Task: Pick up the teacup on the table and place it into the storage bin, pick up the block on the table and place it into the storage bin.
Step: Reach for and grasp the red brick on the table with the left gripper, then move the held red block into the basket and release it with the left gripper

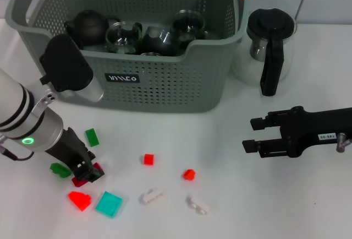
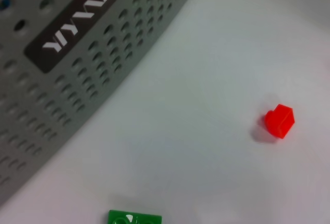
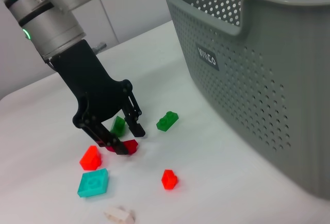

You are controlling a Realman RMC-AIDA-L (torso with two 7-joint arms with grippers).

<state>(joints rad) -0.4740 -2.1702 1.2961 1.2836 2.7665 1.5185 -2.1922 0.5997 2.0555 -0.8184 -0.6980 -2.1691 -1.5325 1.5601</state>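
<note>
The storage bin point(image 1: 165, 85) stood at the back of the table point(image 1: 231, 156) and held a dark teapot point(image 1: 88, 25) and glass cups point(image 1: 124, 36). A glass pitcher point(image 1: 269, 46) stood just beside it. Near the table's front left, the left gripper point(image 1: 88, 174) was down with its jaws around a dark red block point(image 3: 127, 146), maybe not quite pinching it. The right wrist view showed that; the left wrist view showed only the bin wall, a red block point(image 2: 279, 121) and a green block point(image 2: 134, 217). The right gripper point(image 1: 253, 134) hung with its jaws wide at the right side.

Left gripper point(image 1: 88, 171): down on the table, fingers around a dark red block point(image 1: 82, 180).
Right gripper point(image 1: 254, 135): open, hovering beside the storage bin point(image 1: 165, 82).
</note>
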